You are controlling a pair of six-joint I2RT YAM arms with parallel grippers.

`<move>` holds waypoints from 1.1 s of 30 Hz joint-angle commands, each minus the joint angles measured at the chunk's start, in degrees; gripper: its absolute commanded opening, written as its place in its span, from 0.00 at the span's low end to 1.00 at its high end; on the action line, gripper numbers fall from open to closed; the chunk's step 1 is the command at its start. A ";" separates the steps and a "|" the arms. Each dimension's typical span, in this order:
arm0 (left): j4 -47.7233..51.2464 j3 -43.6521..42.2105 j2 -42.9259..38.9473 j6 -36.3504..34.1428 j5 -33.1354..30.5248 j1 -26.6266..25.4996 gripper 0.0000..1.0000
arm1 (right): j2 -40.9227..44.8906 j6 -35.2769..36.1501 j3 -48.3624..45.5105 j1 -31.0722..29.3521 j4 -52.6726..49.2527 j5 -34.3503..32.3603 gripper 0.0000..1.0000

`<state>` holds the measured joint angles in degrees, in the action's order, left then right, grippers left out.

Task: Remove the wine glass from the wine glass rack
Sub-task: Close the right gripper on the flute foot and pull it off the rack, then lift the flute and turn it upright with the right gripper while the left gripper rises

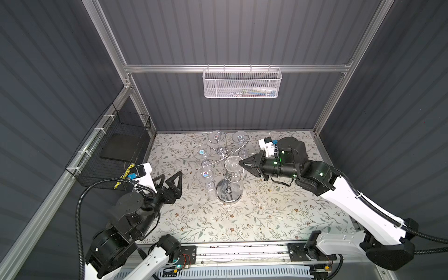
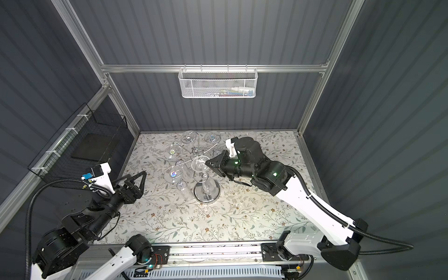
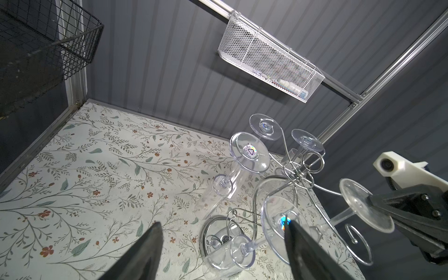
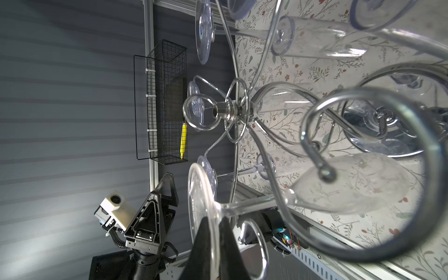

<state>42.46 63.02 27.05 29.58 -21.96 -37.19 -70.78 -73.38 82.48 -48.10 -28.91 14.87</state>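
The chrome wine glass rack (image 1: 229,192) (image 2: 207,194) stands mid-table, its hub (image 3: 297,169) (image 4: 232,110) spreading curved arms. My right gripper (image 1: 241,163) (image 2: 207,163) (image 4: 214,218) is shut on the round foot of a clear wine glass (image 1: 232,163) (image 2: 200,163) (image 3: 361,206) (image 4: 198,194). The glass's stem and bowl (image 4: 351,184) slant down past a curled hook; I cannot tell if the stem still rests in it. My left gripper (image 1: 172,175) (image 2: 137,175) (image 3: 221,224) is open and empty, left of the rack.
Several more glasses hang upside down on the rack's left and rear arms, among them a glass (image 1: 206,173) closest to the left gripper. A white mesh basket (image 1: 242,83) hangs on the back rail. A black wire basket (image 1: 116,150) is fixed to the left wall.
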 commanded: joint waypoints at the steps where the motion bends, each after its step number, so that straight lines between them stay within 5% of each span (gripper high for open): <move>1: 0.70 0.70 -0.14 -0.82 -0.65 -0.25 0.81 | 1.78 -0.49 0.27 0.93 -0.50 0.43 0.00; 21: -5.75 8.12 8.63 -0.31 6.51 -0.25 0.80 | 21.00 4.05 -7.99 6.10 -10.11 -8.93 0.00; 28: -11.83 13.63 16.80 3.55 14.63 -0.25 0.80 | 23.73 21.32 -1.98 14.35 -10.86 -10.06 0.00; 33: -19.39 16.89 21.78 8.78 21.93 -0.25 0.82 | 21.78 36.44 2.15 15.05 -1.17 -8.80 0.00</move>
<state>29.63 77.12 47.33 34.44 -6.17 -37.19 -48.38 -49.54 82.39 -33.26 -37.93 5.78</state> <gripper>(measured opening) 0.819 0.079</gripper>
